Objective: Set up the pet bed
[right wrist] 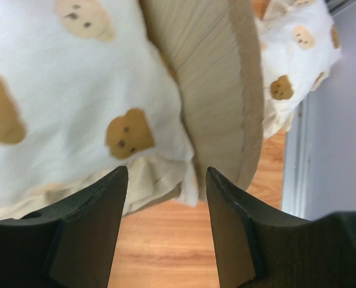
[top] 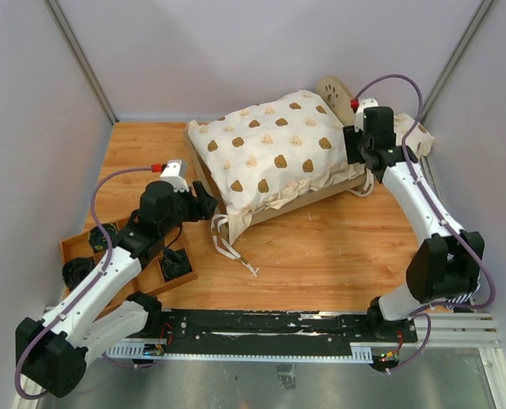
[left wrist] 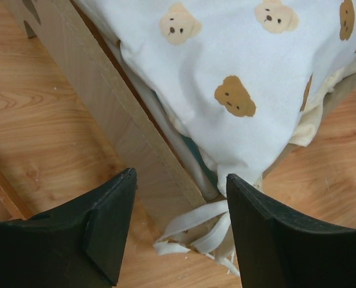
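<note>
Wood-grain tabletop (top: 321, 247), enclosed by pale grey walls (top: 236, 51).

Item 1: small light plywood pet bed (top: 334, 92). It stands at the far centre of the table, set diagonally. The arched headboard is at the far right and the low footboard (left wrist: 106, 108) at the left. The headboard's broad face shows close in the right wrist view (right wrist: 214, 90).

Item 2: cream ruffled cover with brown bear print (top: 270, 149). It is draped over the bed from footboard to headboard, and its edges hang over the near rail (left wrist: 238, 60) (right wrist: 58, 78).

Item 3: white fabric ties (top: 227, 239). They trail from the cover's near-left corner onto the table by the footboard (left wrist: 196, 225).

Item 4: small bear-print pillow (top: 415, 136). It lies to the right of the headboard at the far right, off the bed (right wrist: 298, 54).

Item 5: left gripper (top: 204, 204). It is level with the footboard's near corner, jaws apart and clasping nothing (left wrist: 179, 175).

Item 6: right gripper (top: 355, 145). It is at the headboard end beside the cover's hem, jaws apart and clasping nothing (right wrist: 166, 171).

Item 7: shallow wooden compartment tray (top: 83, 243). It sits at the near left under the left arm and holds dark parts too small to identify.
</note>
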Robot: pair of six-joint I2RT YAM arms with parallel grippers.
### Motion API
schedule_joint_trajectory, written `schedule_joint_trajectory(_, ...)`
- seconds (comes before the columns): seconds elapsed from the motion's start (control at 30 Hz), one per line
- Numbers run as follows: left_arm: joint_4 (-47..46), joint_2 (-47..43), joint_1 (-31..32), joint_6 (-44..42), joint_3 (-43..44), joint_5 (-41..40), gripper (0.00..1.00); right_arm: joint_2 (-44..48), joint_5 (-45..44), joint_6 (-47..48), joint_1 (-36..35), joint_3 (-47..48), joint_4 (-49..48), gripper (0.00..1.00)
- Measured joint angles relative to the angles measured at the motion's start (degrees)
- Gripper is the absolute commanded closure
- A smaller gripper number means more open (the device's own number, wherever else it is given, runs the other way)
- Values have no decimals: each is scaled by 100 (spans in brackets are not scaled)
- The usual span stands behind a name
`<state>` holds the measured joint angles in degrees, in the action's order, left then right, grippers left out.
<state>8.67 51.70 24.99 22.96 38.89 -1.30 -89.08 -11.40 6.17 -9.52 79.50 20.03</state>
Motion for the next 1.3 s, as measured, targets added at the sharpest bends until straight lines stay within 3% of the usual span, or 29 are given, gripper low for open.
schedule_joint_trajectory(0.23,-7,-229,0,20,-291,269,37,1390,710,-708,-511,-931,39,44)
schedule_joint_trajectory(0.37,-81,-402,0,-24,-566,538,37,2100,1115,-1329,-1329,-1705,-361,46)
schedule_joint_trajectory(0.57,-219,-776,0,-184,-841,678,37,2433,1329,-2402,-2544,-2702,-1198,47)
schedule_joint_trajectory(0.87,-415,-1329,0,-339,-1137,544,38,1991,966,-3327,-4291,-3021,-2299,42)
schedule_joint_trajectory(1.2,-632,-1624,0,-468,-1268,592,38,944,732,-3467,-4684,-2653,-2524,41)
schedule_joint_trajectory(1.3,-664,-1609,0,-472,-1268,636,38,706,682,-3423,-4699,-2522,-2614,45)
